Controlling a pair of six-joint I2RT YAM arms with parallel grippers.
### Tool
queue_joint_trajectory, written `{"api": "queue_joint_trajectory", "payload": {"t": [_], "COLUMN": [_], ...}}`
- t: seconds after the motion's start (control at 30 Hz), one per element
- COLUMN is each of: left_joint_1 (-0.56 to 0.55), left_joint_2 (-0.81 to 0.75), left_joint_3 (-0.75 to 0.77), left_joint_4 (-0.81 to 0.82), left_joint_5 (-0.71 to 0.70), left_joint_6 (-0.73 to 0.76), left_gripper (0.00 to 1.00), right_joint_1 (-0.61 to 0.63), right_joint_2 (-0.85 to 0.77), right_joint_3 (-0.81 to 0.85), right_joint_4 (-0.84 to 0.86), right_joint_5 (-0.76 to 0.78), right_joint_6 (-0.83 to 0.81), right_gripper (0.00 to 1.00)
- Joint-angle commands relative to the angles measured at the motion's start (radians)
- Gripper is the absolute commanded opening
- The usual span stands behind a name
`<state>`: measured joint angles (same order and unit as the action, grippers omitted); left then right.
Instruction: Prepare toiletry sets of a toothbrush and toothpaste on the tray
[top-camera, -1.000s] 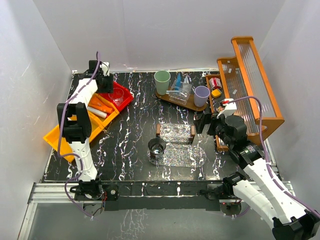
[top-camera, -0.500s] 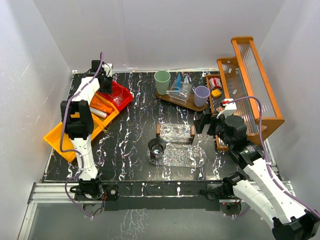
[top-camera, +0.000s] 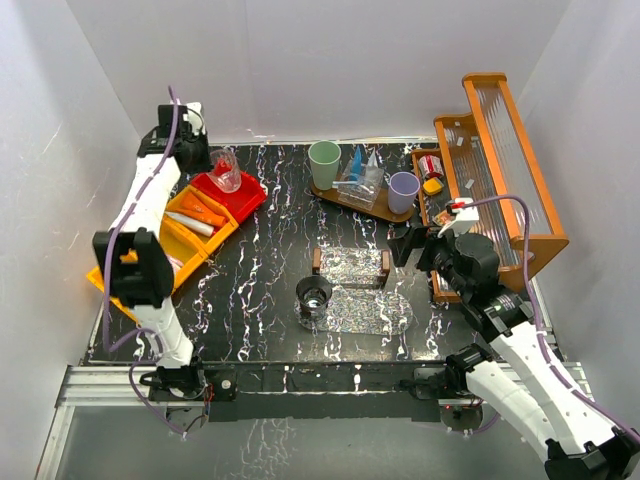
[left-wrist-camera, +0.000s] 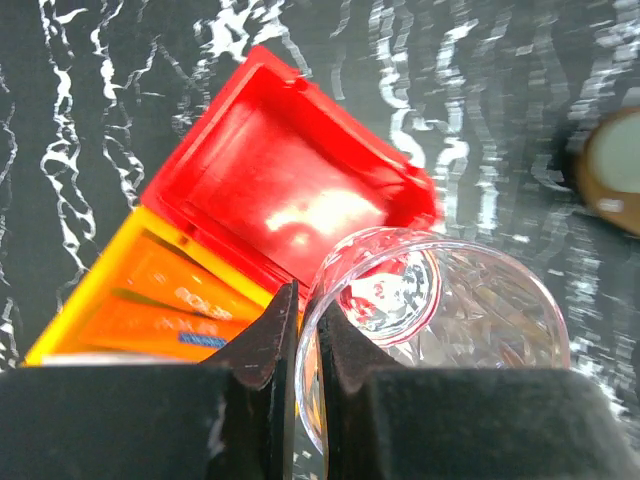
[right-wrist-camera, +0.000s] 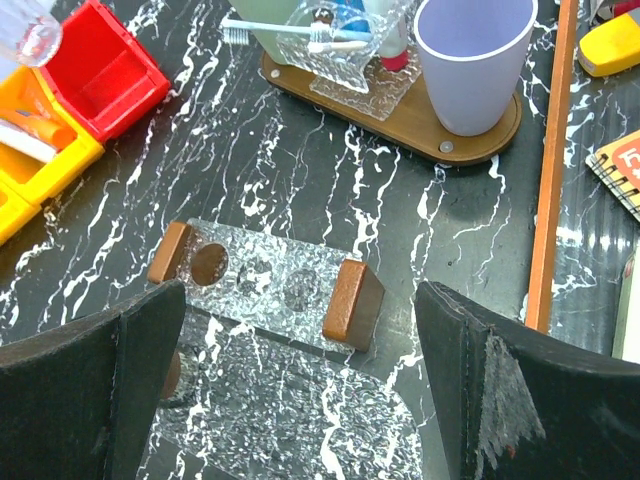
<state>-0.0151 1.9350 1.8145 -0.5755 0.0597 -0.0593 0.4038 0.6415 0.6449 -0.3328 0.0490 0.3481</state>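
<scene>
Top external: left fingers (top-camera: 208, 158) are in the upper-left corner of the frame, pinching a clear glass cup (top-camera: 225, 170) by its rim, above the upper-left end of the red bin (top-camera: 240, 195). Left wrist cam: the 2 fingers are almost shut w/ only the glass wall betw. them. The cup is tilted, mouth toward the cam, and overlaps the red bin's right corner. Orange bin (top-camera: 190, 222) touches the red bin on its lower-left side & holds orange tubes (top-camera: 200, 210).

Wooden tray (top-camera: 345, 198) sits upper-middle on the counter (top-camera: 270, 260). Green cup (top-camera: 324, 163) stands at its left end, lilac cup (top-camera: 403, 190) at its right end. Betw. them are a toothbrush (top-camera: 348, 183) & blue tubes (top-camera: 358, 160) in clear plastic.

Mid-frame lies a clear holder (top-camera: 350, 265) w/ 2 wood ends. Just below it a 2nd glass (top-camera: 314, 297) stands at the left end of a textured clear mat (top-camera: 385, 312).

Right fingers (top-camera: 410, 246) hover just right of the clear holder. Right wrist cam shows them spread wide, gripping nothing.
</scene>
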Motion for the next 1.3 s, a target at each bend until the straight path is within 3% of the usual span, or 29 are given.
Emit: {"api": "queue_joint_trajectory", "payload": {"t": [0.0,0.27,0.37,0.53,0.67,0.8,0.93,1.1,1.27], "left_joint_1": [-0.002,-0.036,-0.110,-0.377,-0.600,-0.861,-1.082,-1.214,-1.228], "left_joint_2": [-0.293,-0.671,-0.744,-0.814,-0.803,-0.720,-0.591,-0.349,-0.198], "left_joint_3": [-0.156,-0.533,-0.615,-0.707,-0.745,-0.723,-0.639,-0.483,-0.370], "left_joint_4": [0.080,0.450,0.533,0.560,0.544,0.491,0.447,0.350,0.290], "left_joint_5": [0.166,0.539,0.569,0.441,0.263,-0.009,-0.175,-0.313,-0.328], "left_joint_6": [-0.132,-0.375,-0.437,-0.411,-0.389,-0.299,-0.197,-0.152,-0.160], "left_gripper": [0.00,0.00,0.00,0.00,0.00,0.00,0.00,0.00,0.00], "right_joint_1": [-0.003,-0.003,-0.003,-0.004,-0.003,-0.003,-0.002,-0.003,-0.002], "right_joint_2": [-0.023,-0.076,-0.117,-0.199,-0.250,-0.297,-0.333,-0.385,-0.419], "right_joint_3": [0.062,0.067,0.062,0.068,0.092,0.122,0.133,0.137,0.142], "right_joint_4": [0.050,0.080,0.098,0.130,0.135,0.134,0.126,0.116,0.095], "right_joint_5": [-0.009,-0.020,-0.012,0.017,0.067,0.110,0.157,0.194,0.237], "right_joint_6": [0.033,0.068,0.080,0.070,0.033,-0.008,-0.036,-0.053,-0.077], "right_gripper": [0.98,0.98,0.99,0.98,0.98,0.98,0.98,0.98,0.98]}}
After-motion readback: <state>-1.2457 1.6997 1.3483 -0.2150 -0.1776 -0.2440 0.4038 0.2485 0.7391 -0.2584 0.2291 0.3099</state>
